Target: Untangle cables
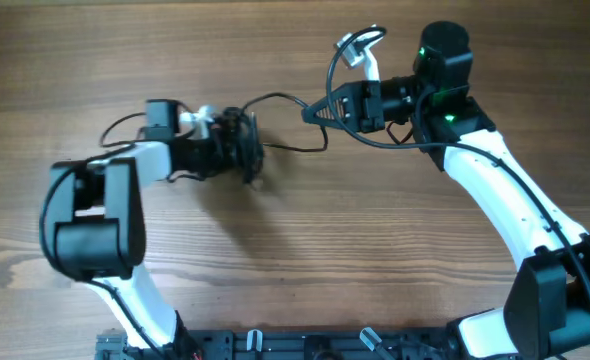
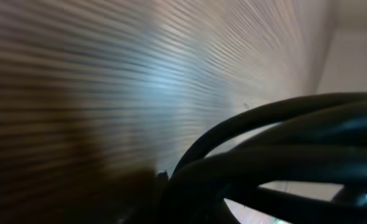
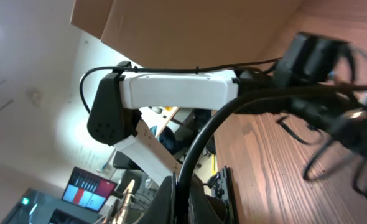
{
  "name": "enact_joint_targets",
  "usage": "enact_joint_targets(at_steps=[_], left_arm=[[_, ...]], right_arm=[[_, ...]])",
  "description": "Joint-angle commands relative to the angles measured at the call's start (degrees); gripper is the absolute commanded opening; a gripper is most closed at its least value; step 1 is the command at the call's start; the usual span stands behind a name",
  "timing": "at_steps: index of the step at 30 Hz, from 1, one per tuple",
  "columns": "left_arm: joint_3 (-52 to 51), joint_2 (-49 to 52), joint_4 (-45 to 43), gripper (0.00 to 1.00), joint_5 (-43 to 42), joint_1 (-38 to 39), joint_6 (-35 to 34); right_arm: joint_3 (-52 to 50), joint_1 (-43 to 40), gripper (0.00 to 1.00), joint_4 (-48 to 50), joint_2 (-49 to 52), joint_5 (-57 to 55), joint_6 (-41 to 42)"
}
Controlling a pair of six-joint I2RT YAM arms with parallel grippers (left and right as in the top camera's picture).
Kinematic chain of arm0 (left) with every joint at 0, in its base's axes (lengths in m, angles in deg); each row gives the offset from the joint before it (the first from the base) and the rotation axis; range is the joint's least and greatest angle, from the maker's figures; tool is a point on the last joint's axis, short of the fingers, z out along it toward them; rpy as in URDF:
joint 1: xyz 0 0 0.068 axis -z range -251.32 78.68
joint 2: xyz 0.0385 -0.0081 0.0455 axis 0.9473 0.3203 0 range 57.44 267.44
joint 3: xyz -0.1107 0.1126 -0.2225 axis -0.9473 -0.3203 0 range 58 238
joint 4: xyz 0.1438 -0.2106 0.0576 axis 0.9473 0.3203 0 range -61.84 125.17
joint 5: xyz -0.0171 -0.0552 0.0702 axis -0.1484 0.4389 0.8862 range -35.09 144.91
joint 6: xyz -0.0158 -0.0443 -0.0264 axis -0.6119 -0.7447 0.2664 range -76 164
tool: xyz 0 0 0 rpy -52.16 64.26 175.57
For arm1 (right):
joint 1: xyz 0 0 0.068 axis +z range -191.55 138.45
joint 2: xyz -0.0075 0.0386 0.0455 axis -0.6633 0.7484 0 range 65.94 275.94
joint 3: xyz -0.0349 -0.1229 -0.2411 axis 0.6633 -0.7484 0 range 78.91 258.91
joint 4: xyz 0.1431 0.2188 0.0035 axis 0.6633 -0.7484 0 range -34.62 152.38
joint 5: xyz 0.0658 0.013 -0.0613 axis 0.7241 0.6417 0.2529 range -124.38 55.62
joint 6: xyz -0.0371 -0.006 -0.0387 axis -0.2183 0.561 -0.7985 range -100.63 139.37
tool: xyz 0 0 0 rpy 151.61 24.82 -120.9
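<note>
Near the middle of the desk [image 1: 295, 240], your left hand [image 1: 249, 150] was clamped tight on a bunched tangle of cables [image 1: 280, 98]; your right hand [image 1: 317, 112], also narrow, pinched a strand looping back to the tangle, one cord sagging between both hands.

I looked down on a brown wood-grain table [image 1: 295, 250], its grain running left to right. Left of centre sat a tangled clump of thin black cables [image 1: 243, 138], one strand trailing right over the wood. A black metal rail [image 1: 305, 345] lined the near edge.
</note>
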Motion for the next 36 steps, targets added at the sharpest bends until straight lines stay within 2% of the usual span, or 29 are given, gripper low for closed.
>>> enact_joint_targets(at_steps=[1,5,12,15,20,25,33,36], left_arm=[[-0.1,0.4,1.9,0.04,2.2,-5.6,-1.1],[-0.1,0.4,2.4,0.04,2.1,-7.5,-1.1],[-0.1,0.4,2.3,0.04,2.2,-7.7,-1.1],[-0.1,0.4,2.3,0.04,2.2,-7.7,-1.1],[-0.1,0.4,2.3,0.04,2.4,-7.7,-1.1],[-0.1,0.4,2.3,0.04,2.4,-7.8,-1.1],[-0.1,0.4,2.3,0.04,2.4,-7.8,-1.1],[-0.1,0.4,2.3,0.04,2.4,-8.2,-1.1]], right_arm=[[1.0,-1.6,0.04,-0.4,-1.0,1.7,-2.3],[-0.1,-3.0,0.04,-5.7,-1.0,-3.6,-6.8],[-1.8,-5.8,0.04,-28.5,-1.0,-26.6,-21.6],[-1.8,-6.8,0.04,-34.6,-1.0,-32.7,-24.8],[-1.8,-9.6,0.05,-42.0,-1.0,-45.5,-25.0],[-1.8,-15.8,0.04,-49.0,-1.0,-60.3,-24.9],[-1.8,-26.6,0.04,-53.9,-1.0,-70.9,-24.7],[-1.8,-29.3,0.04,-54.1,-1.0,-76.7,-21.7]])
